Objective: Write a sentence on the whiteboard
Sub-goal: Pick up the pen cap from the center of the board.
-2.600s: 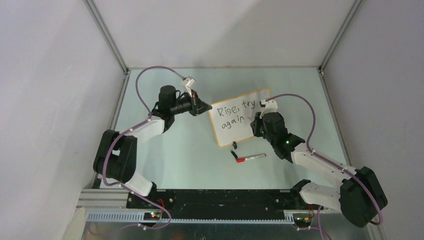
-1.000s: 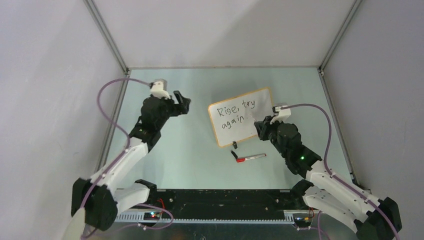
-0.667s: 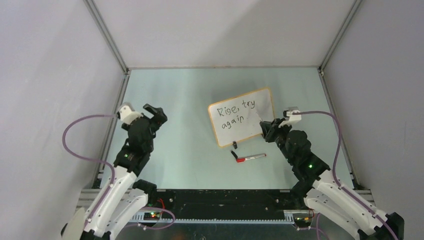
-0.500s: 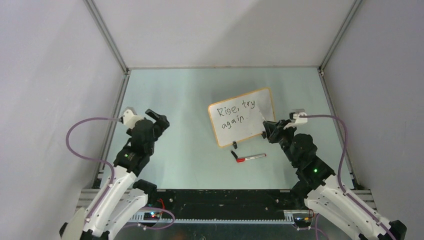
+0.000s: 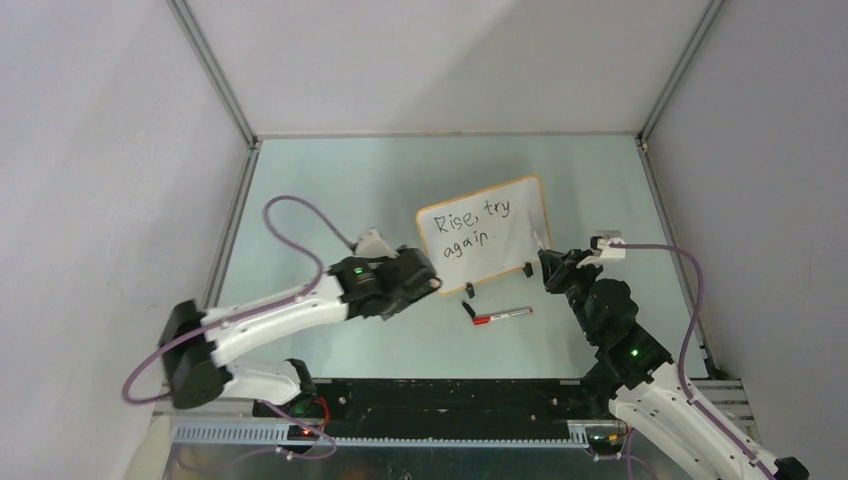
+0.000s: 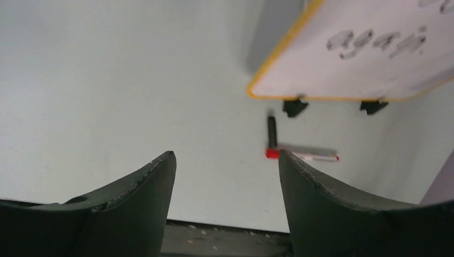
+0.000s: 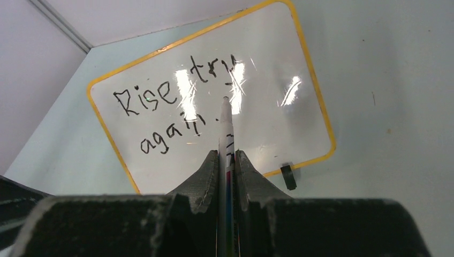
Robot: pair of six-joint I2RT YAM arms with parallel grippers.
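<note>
The whiteboard (image 5: 500, 250) with its thin orange frame stands tilted on two black clip feet near the middle of the table. The sentence (image 5: 477, 226) on it reads "Rise, try again." in black, on two lines. My right gripper (image 5: 549, 263) hovers just off the board's lower right corner, shut on a white marker (image 7: 226, 128) whose tip points at the whiteboard (image 7: 278, 128), a little apart from the sentence (image 7: 176, 99). My left gripper (image 5: 430, 283) sits open by the board's lower left corner. Nothing lies between the jaws of my left gripper (image 6: 226, 155). The whiteboard (image 6: 364, 59) fills that view's upper right.
A red marker (image 5: 503, 315) lies on the table in front of the board, with a small black cap (image 5: 468, 310) beside its left end. In the left wrist view the red marker (image 6: 305, 154) and the cap (image 6: 272, 130) lie just beyond my right finger. Grey walls enclose the table.
My left arm has swung from the table's left side in to the board's lower left corner. My right gripper has drawn back from the writing toward the board's lower right corner.
</note>
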